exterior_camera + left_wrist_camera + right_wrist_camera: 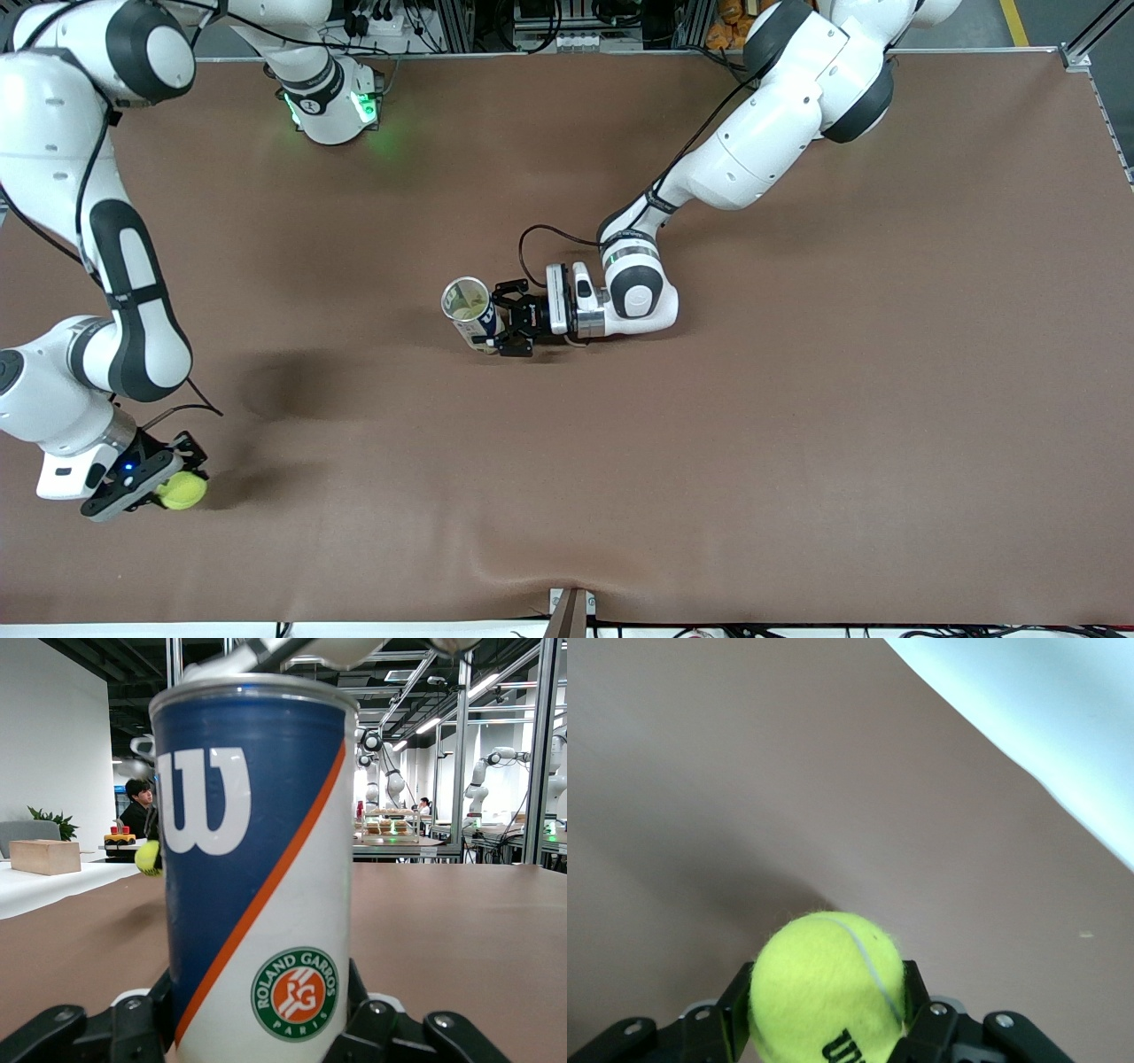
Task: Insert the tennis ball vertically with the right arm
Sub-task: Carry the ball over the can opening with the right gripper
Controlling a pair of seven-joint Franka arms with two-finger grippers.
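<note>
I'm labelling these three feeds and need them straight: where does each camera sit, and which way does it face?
Front view: high across the table, facing both arms' bases; shows both arms, the left claw and right claw.
Left wrist view: on the left arm, looking level at the upright can; its claw grips it.
Right wrist view: on the right arm, looking down at the table; its claw holds the tennis ball.
Shared: front and left wrist views both show can and ball.

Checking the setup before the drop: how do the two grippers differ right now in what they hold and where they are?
The right gripper is shut on a yellow tennis ball at the right arm's end of the table; the left gripper is shut on a blue-and-white can near the table's middle. The ball is small and round; the can is tall, upright and open-topped. Both grippers are black two-finger types.
</note>
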